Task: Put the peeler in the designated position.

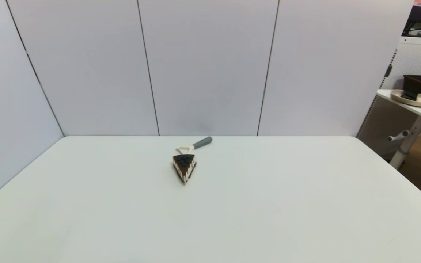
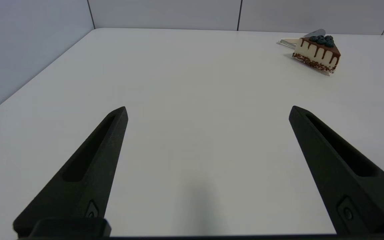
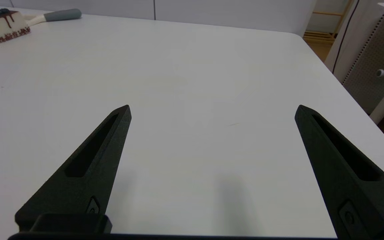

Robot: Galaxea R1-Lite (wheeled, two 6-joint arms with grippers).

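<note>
The peeler (image 1: 196,144) lies near the table's back edge, grey handle pointing back and right, its cream forked head just behind a brown cake slice (image 1: 184,166). The left wrist view shows only a sliver of the peeler (image 2: 300,38) behind the cake slice (image 2: 318,53). From the right wrist the peeler's grey handle (image 3: 60,15) shows beside the cake slice (image 3: 0,26). My left gripper (image 2: 208,111) and right gripper (image 3: 212,110) are both open over bare tabletop, far in front of the peeler, holding nothing. Neither arm shows in the head view.
White wall panels (image 1: 210,65) stand right behind the table's back edge. Past the table's right edge stands another desk (image 1: 415,106) with a dish and a dark basket. Plain white tabletop (image 1: 269,212) surrounds the peeler and cake slice.
</note>
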